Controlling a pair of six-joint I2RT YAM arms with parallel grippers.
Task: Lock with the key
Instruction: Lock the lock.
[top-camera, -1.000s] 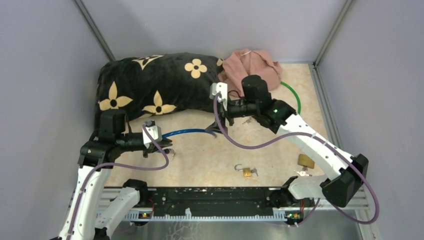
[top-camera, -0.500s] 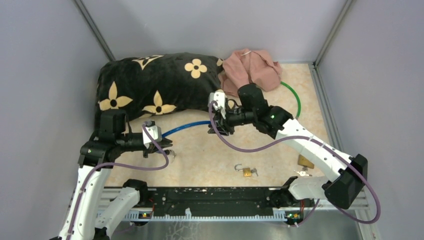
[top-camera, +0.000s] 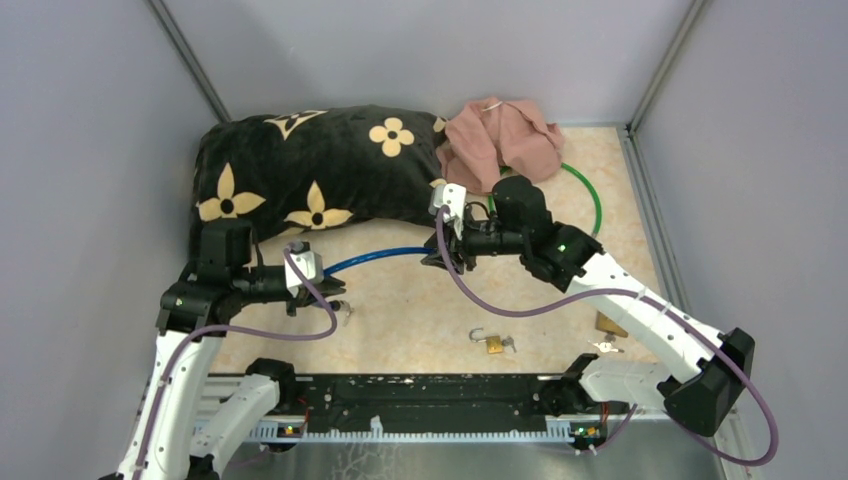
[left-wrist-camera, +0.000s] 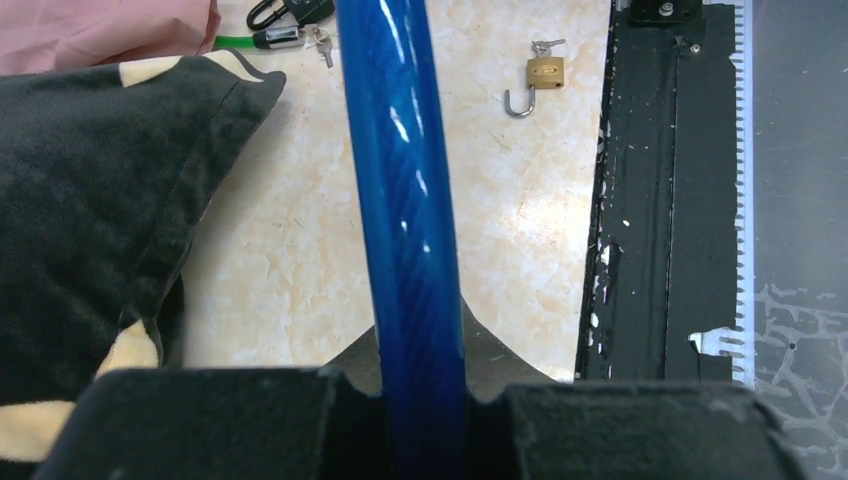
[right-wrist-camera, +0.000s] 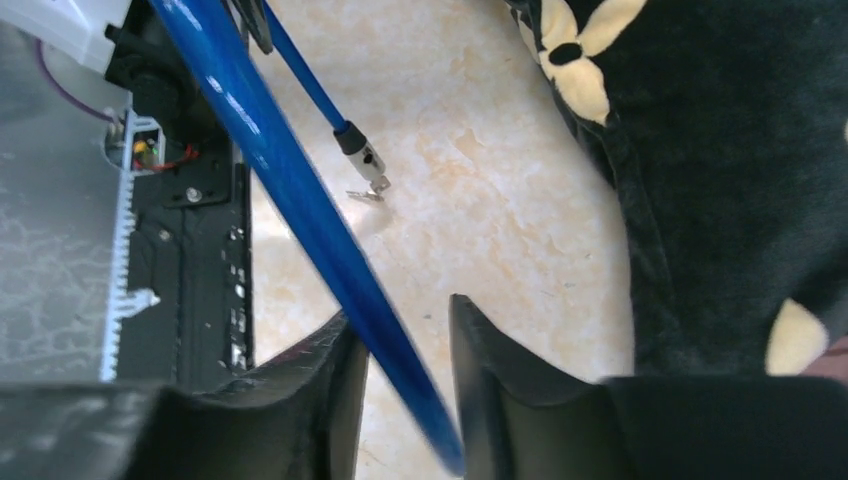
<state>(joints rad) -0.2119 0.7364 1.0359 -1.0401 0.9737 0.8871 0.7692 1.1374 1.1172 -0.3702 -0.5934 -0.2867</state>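
1. While the lock waits to be closed, the blue cable (top-camera: 375, 258) spans the gap between the left arm (top-camera: 185, 350) and the right arm (top-camera: 630, 300). In the top view its long axis runs roughly left to right over the surface (top-camera: 420, 310), in front of the black flowered pillow (top-camera: 310, 175).
2. Left jaws: narrow and clamped on the cable near one end. The wrist view shows it wedged tight between them and leading straight away.
3. Right jaws: part-way closed around the cable's far stretch, which lies against one side with a sliver of gap at the other. I cannot tell whether they truly pinch it.
4. A short tail past the left jaws ends in a dark end fitting (right-wrist-camera: 358, 150) down by the surface. A small silvery piece (right-wrist-camera: 368, 190) sits just beside it, possibly the key, but it is too small to be sure.
5. My judgement is that the coming move turns on that fitting. It lies near the left jaws and well apart from the right ones. The left arm is nearer but occupied, so the right would have to travel leftward along the cable's axis.
6. A brass padlock (top-camera: 493, 343), shackle open, lies apart, nearer the bases.
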